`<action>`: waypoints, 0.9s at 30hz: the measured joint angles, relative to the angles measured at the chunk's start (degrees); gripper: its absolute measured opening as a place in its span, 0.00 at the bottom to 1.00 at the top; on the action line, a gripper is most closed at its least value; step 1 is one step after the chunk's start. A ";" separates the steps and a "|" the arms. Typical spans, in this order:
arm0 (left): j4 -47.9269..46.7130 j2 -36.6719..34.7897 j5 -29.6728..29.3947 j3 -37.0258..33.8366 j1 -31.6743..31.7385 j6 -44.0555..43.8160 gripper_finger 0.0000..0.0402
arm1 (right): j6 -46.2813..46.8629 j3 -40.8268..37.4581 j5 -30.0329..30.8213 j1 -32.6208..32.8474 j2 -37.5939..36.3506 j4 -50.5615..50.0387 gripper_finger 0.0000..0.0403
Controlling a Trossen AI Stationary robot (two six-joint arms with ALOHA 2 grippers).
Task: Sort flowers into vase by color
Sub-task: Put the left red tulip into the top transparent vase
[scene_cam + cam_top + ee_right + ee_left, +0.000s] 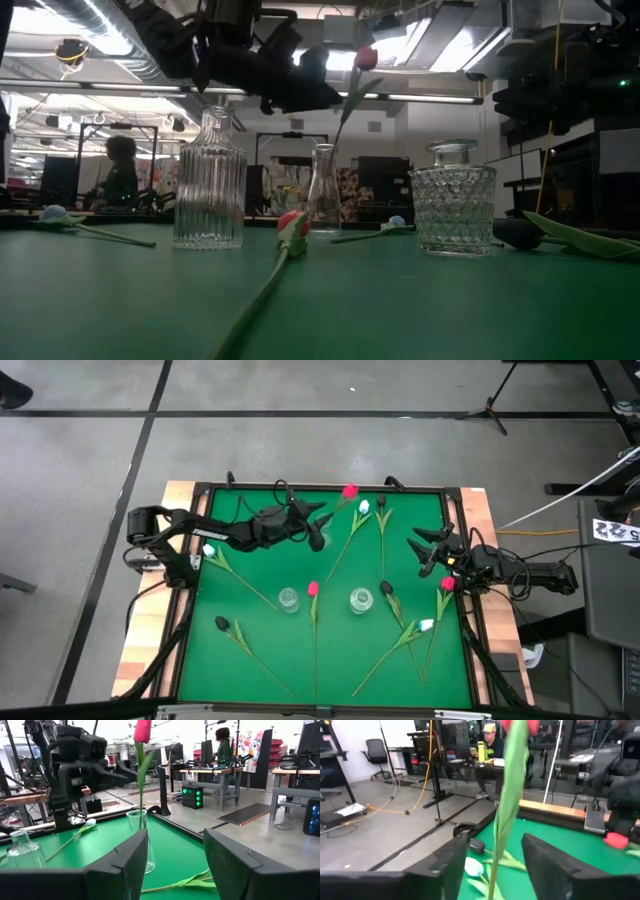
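Nearest you in the low view, a red-pink tulip (pixel 291 226) lies flat on the green table (pixel 420 310), its stem running toward the camera. In the overhead view it lies between two glass vases: the ribbed bottle (pixel 289 600) and the squat diamond-cut jar (pixel 361 600).

You see more flowers lying loose on the mat: a near-black tulip (pixel 222 624) at the front left, a white one (pixel 427 625) and a red-pink one (pixel 447 584) at the front right, and another near-black head (pixel 386 589) just beside the squat jar. Farther back a white tulip (pixel 209 549) lies at the left edge, and near the far edge you find a white head (pixel 364 506) beside a dark one (pixel 381 503).

Your right gripper (pixel 427 549) waits over the right side of the mat, its fingers spread with nothing between them.

Farther back, the slim clear vase (pixel 317 541) holds one red-pink tulip (pixel 349 491), its stem standing in the neck and leaning so the head hangs toward the far edge. Your left gripper (pixel 316 518) hovers just beside that stem, above the vase; its wrist view shows both fingers (pixel 448 868) parted, with the stem passing between them and clear of each.

Beyond the table, people sit at desks in the room.
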 joint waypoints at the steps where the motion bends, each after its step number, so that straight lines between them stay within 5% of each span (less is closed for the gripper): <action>1: -0.61 -0.82 -0.05 0.50 -0.15 -0.16 0.51 | -0.03 -0.01 -0.02 0.02 0.00 0.00 0.48; 13: -30.27 -16.37 0.68 11.21 -6.82 -5.45 0.55 | -0.05 0.00 -0.06 0.00 -0.02 -0.07 0.48; 21: -54.99 -14.77 -4.30 25.58 -21.93 -11.14 0.54 | -0.05 -0.02 -0.52 0.02 -0.02 -0.11 0.48; 27: -65.00 -12.29 -11.66 32.92 -30.55 -28.64 0.54 | -0.04 -0.01 -0.55 0.02 -0.01 -0.09 0.48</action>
